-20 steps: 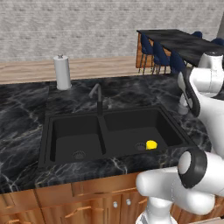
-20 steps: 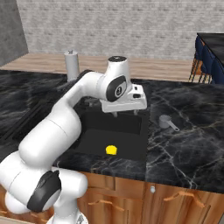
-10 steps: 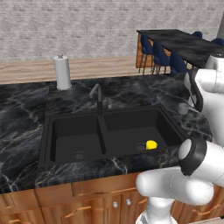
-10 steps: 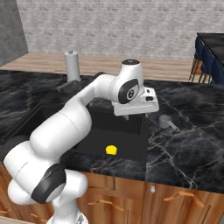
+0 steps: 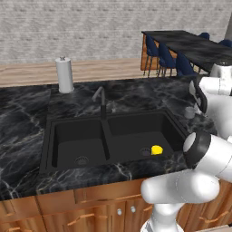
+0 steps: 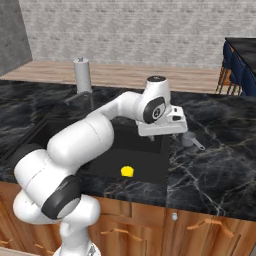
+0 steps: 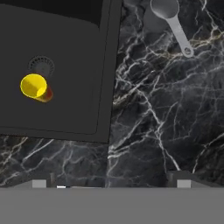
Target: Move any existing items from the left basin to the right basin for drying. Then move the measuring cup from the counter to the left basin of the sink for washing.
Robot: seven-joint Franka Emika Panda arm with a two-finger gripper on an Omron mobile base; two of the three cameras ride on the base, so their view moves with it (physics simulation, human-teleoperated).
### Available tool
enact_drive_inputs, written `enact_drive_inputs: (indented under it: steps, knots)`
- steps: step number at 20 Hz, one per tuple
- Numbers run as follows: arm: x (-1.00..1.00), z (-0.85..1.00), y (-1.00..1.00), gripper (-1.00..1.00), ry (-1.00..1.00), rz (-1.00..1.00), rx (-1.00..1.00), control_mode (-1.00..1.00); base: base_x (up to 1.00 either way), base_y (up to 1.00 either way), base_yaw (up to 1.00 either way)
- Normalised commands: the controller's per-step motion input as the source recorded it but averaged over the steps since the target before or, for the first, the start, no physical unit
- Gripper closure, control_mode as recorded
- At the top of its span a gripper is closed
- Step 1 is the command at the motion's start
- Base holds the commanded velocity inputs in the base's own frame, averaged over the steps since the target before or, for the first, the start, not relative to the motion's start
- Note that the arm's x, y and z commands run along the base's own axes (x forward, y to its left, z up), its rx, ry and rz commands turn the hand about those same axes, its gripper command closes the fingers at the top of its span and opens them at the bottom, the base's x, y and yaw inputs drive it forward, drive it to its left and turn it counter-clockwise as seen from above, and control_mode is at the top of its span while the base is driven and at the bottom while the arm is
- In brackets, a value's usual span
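Observation:
The measuring cup [image 6: 189, 139] lies on the counter [image 6: 220, 150] just right of the sink, its thin handle pointing away from the basins. In the hand view the measuring cup [image 7: 164, 9] sits at the top edge. My gripper [image 6: 161, 134] hovers over the right basin's rim, a short way left of the cup. In the hand view the gripper [image 7: 111, 183] is open, with bare marble between its tips. The narrower left basin [image 5: 79, 145] shows its round grey drain. A small yellow object [image 5: 157, 149] lies in the right basin [image 5: 136, 131].
A dark curved faucet [image 5: 102, 102] stands at the sink's divider. A tall white paper-towel roll [image 5: 64, 74] stands at the back left of the counter. A dark dining table with blue chairs [image 5: 181, 50] is beyond the counter.
The arm has swung right, from above the right basin to its right rim, closer to the measuring cup. The yellow object and the cup have not moved.

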Motion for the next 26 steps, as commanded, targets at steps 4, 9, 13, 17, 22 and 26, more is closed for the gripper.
enact_drive_inputs:
  steps: [4, 9, 13, 17, 22, 26]
  knots:
    - [0.47, -0.01, -0.3, -1.0, 0.11, -0.18, -0.01, -1.0, 0.0, 0.0, 0.0]
    - [0.28, -0.01, -0.48, -1.0, 0.03, -0.11, 0.0, -1.0, 0.0, 0.0, 0.0]
    - [0.26, -0.17, -0.59, -1.0, 0.02, -0.01, 0.0, -1.0, 0.0, 0.0, 0.0]
    - [0.19, -0.39, -0.46, -1.0, 0.06, 0.0, 0.0, -1.0, 0.0, 0.0, 0.0]
    - [0.27, -0.48, -0.09, -1.0, 0.02, 0.0, 0.0, -1.0, 0.0, 0.0, 0.0]
    - [0.42, -0.3, -0.01, -1.0, 0.0, 0.01, 0.0, -1.0, 0.0, 0.0, 0.0]
